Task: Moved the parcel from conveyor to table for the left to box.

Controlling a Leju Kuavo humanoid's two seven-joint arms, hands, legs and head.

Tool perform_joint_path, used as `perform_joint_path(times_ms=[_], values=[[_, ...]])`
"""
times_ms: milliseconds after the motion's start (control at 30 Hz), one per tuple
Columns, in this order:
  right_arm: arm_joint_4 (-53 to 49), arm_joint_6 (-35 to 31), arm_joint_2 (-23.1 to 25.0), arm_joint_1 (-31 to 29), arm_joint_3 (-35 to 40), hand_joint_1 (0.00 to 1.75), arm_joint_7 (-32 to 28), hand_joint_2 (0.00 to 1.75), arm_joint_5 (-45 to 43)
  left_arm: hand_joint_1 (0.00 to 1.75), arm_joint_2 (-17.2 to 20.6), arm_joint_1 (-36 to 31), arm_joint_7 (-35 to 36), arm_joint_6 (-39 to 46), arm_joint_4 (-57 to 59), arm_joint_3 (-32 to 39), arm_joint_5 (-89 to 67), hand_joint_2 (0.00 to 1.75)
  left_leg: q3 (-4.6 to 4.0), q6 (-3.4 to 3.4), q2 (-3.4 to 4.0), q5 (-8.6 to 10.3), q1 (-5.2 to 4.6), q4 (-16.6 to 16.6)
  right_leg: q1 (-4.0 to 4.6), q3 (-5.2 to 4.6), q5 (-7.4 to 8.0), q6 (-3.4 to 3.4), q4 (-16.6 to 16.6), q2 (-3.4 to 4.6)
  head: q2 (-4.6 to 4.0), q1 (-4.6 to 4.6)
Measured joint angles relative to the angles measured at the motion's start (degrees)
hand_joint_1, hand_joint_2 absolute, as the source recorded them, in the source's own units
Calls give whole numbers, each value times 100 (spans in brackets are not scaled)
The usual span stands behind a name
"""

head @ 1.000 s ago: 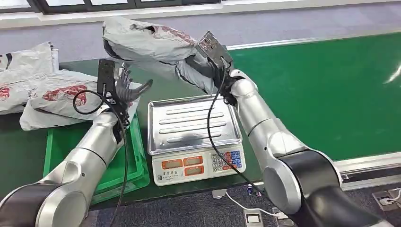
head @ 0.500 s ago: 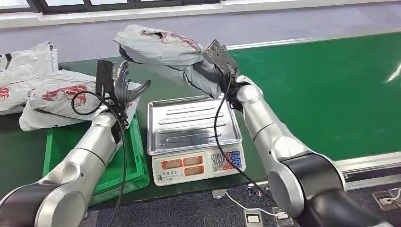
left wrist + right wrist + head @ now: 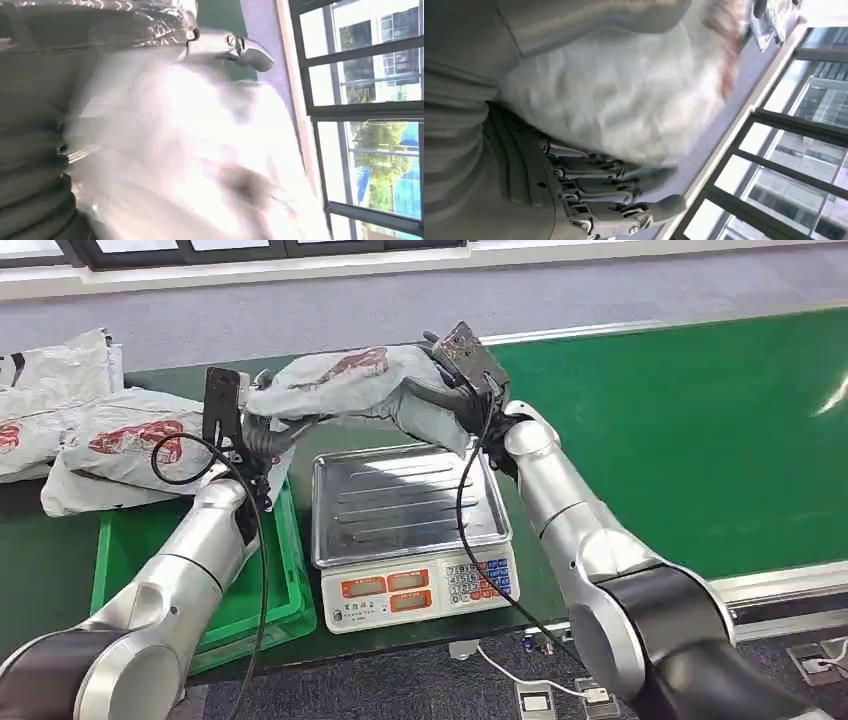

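Gripping the grey parcel (image 3: 345, 385) at its near end, the right hand (image 3: 440, 390) holds it in the air above the far edge of the weighing scale (image 3: 410, 530), fingers stretched out straight along the soft plastic; the right wrist view shows those dark fingers (image 3: 594, 180) straight beside the pale bag. The parcel's far end, with its red print, reaches across to the left hand (image 3: 262, 430), which is raised beside it. The bag covers most of that hand, and the left wrist view is washed out and blurred by white plastic, so I cannot tell whether the left hand is closed on the parcel or just touching it.

Directly beneath sits the scale's steel tray (image 3: 400, 502), with the orange display and keypad facing the robot. Just left of the scale is the green crate (image 3: 285, 590), partly hidden by the left forearm. Behind the left hand, a heap of other grey mailer bags (image 3: 110, 440) lies on the dark green table (image 3: 30, 550). On the right runs the bright green conveyor belt (image 3: 680, 430). A black cable (image 3: 470, 540) hangs from the right wrist across the scale's corner.
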Motion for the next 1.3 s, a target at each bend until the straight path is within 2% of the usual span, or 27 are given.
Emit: perform_joint_path(times_ms=[867, 1000, 1167, 1233, 1300], values=[[-28, -222, -122, -4, 101, 0, 107, 175, -274, 0, 31, 36, 4, 11, -2, -2, -35, 175, 0, 0, 0, 0, 0, 0, 0, 0, 0, 0, -1, 0, 0, 0], [-11, -889, -299, -4, 101, 0, 756, 175, -219, 0, 37, 36, -5, 72, -4, -63, -256, 175, 0, 1, -5, 0, 0, 2, 0, 2, 0, 0, -2, -5, 0, 0], [46, -1294, -632, -5, 101, 0, 1056, 175, -199, 0, 74, 35, 17, 83, -4, -118, -317, 175, 1, 2, -5, 0, -4, 6, -4, 6, 2, 2, -5, -1, 0, 0], [94, -1800, -824, 1, 101, 0, 1264, 175, -248, 0, 76, 31, 17, 96, -9, -140, -332, 175, 2, 2, -8, 0, -5, 10, -4, 3, 3, 5, -8, -5, 0, -2], [142, -2237, -1122, 7, 79, 0, 1216, 175, -442, 0, 76, 27, 22, 103, -15, -183, -352, 175, -2, 3, -36, 1, -5, 11, -3, 9, 2, 5, -8, -34, 0, 0]])
